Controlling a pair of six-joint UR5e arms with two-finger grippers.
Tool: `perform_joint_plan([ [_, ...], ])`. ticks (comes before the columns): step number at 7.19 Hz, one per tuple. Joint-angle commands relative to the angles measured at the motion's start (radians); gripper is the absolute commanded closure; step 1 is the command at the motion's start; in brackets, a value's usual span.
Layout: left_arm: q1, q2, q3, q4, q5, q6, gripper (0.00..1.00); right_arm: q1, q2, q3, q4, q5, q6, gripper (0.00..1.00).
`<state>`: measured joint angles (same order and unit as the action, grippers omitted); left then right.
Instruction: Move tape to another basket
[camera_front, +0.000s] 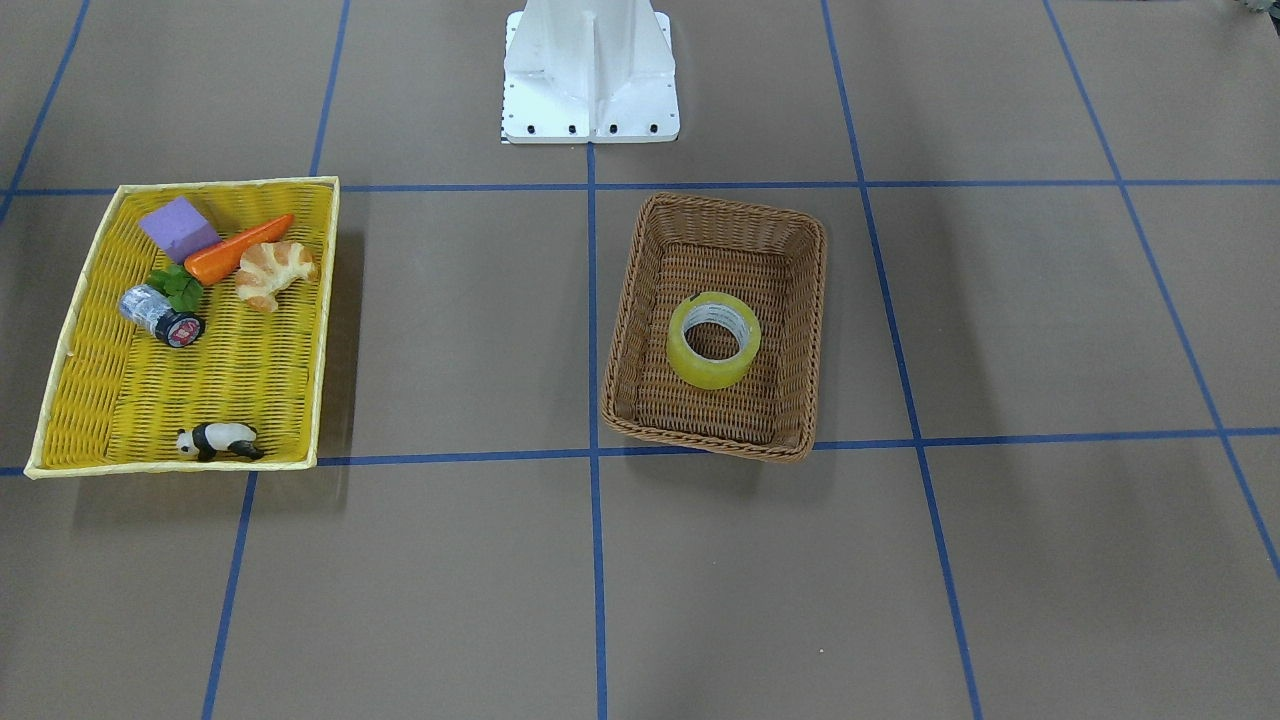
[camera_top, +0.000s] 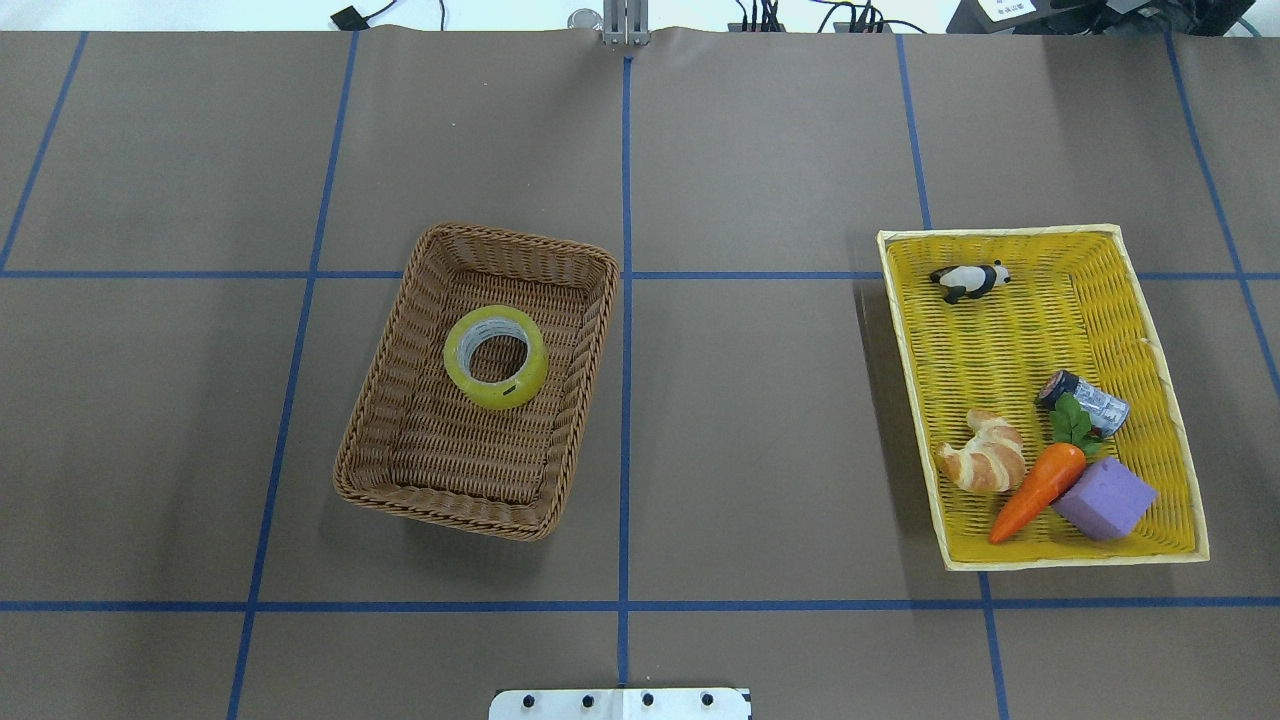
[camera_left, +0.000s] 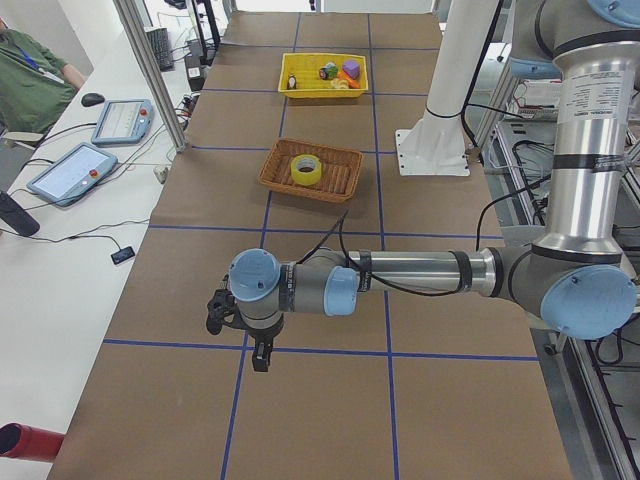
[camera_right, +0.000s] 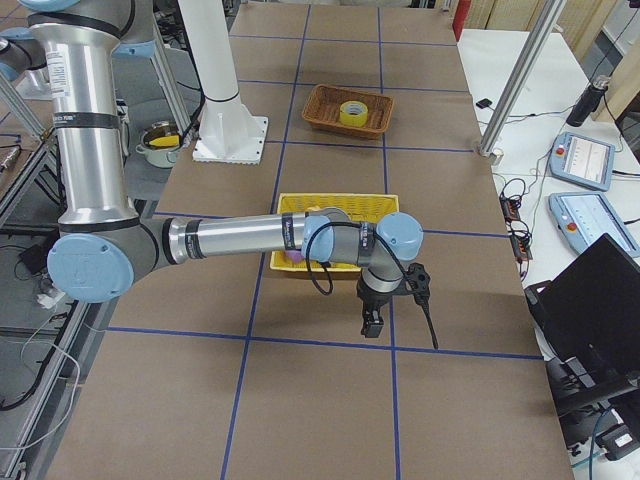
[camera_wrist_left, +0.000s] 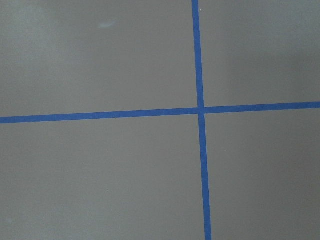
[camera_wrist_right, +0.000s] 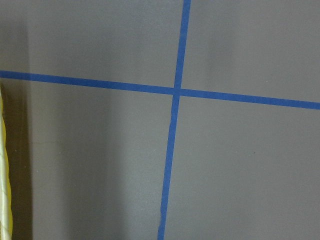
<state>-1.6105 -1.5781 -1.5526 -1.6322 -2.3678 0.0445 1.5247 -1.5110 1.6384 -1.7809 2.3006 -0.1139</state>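
The yellow tape roll lies flat inside the brown wicker basket; it also shows in the left side view and the right side view. My left gripper hangs over bare table well off from the basket, seen only in the left side view; I cannot tell if it is open or shut. My right gripper hangs just past the yellow tray, seen only in the right side view; I cannot tell its state. Both wrist views show only brown table and blue lines, save for the yellow tray's edge at the left of the right one.
A shallow yellow woven tray holds a purple block, a carrot, a croissant, a silver cylinder and a panda figure. The white robot base stands at the table's edge.
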Motion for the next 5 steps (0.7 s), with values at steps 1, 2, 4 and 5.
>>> perform_joint_plan([
  [1,0.001,0.000,0.002,0.000,0.001,0.000,0.01,0.000,0.002,0.001,0.000,0.002,0.003,0.00],
  [2,0.001,0.000,0.006,0.002,0.001,0.000,0.01,0.000,0.003,0.001,0.000,0.002,0.003,0.00],
  [4,0.001,0.000,0.012,0.002,0.001,0.000,0.01,0.000,0.003,0.004,0.000,0.007,0.003,0.00],
  [5,0.003,0.000,0.014,0.000,0.001,0.000,0.01,0.000,0.005,0.003,0.000,0.007,0.003,0.00],
])
